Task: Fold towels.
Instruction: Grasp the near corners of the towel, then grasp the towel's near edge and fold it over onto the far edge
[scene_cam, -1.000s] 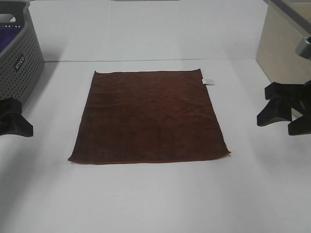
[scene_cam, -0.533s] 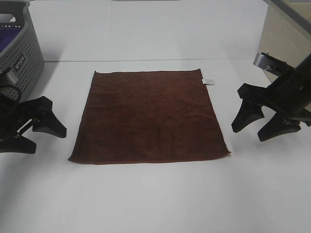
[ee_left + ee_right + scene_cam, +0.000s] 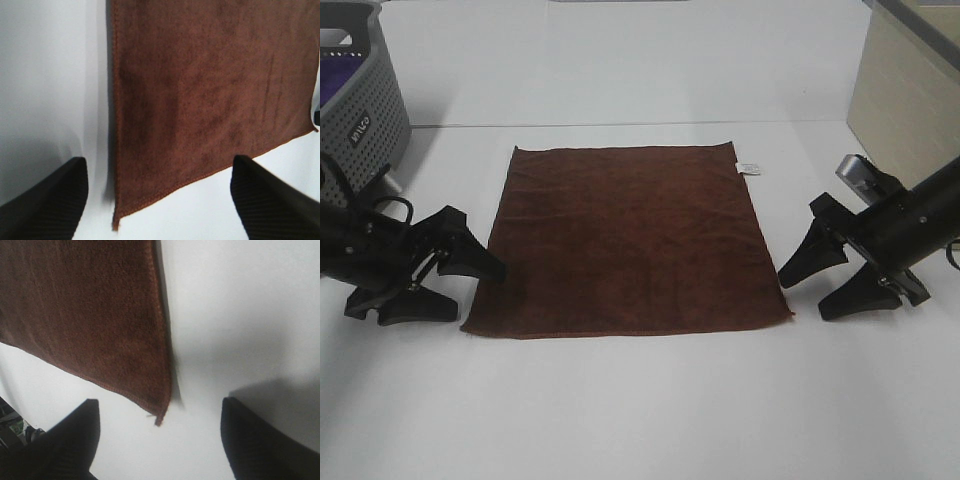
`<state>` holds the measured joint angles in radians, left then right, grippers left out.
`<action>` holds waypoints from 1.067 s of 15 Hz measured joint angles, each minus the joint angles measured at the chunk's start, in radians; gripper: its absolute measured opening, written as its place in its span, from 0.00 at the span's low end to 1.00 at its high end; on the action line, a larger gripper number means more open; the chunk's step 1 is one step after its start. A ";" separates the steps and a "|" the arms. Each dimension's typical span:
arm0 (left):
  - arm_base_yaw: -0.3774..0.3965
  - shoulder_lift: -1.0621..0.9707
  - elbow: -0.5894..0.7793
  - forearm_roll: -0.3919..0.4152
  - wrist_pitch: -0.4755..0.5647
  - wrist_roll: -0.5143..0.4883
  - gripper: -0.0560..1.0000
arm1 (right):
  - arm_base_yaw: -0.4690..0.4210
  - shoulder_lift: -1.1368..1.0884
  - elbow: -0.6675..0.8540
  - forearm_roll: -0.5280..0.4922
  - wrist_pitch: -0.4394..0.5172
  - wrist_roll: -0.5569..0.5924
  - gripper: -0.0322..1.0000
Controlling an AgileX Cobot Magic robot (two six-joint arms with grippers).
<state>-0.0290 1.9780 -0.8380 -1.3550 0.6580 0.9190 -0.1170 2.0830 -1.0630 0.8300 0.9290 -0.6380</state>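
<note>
Towel (image 3: 625, 240): dark reddish-brown, plain, with edge stitching a shade lighter. Tag (image 3: 748, 168) on its edge: white. Table (image 3: 640, 400): plain white. Basket (image 3: 365, 110): grey, walls patterned with a grid of small holes; fabric (image 3: 332, 82) inside it purple. Left gripper (image 3: 475, 293) and right gripper (image 3: 802, 300): black. Cabinet (image 3: 900, 90): beige.

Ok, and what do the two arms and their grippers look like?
Both arms are matte black. The left gripper and right gripper each have two wedge-shaped jaws tapering to points; the left's look finely ribbed. Black cables loop on the left arm; a silver-grey module sits on the right arm. No markings visible.
</note>
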 joint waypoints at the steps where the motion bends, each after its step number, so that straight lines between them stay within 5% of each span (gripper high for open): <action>1: 0.000 0.019 -0.003 -0.046 0.002 0.038 0.76 | 0.001 0.007 0.000 0.009 0.000 0.000 0.67; 5: -0.045 0.082 -0.016 -0.192 0.059 0.128 0.76 | 0.089 0.013 -0.007 0.037 -0.039 -0.007 0.67; 8: -0.091 0.112 -0.047 -0.206 0.081 0.137 0.72 | 0.140 0.014 -0.009 0.064 -0.090 -0.007 0.61; 13: -0.093 0.129 -0.062 -0.116 0.034 0.117 0.08 | 0.143 0.034 -0.009 0.071 -0.146 -0.006 0.04; 16: -0.094 0.093 -0.062 0.029 0.035 0.037 0.07 | 0.143 0.008 -0.006 0.026 -0.146 0.049 0.03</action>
<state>-0.1230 2.0710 -0.9000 -1.3260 0.6930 0.9560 0.0260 2.0910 -1.0690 0.8560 0.7830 -0.5890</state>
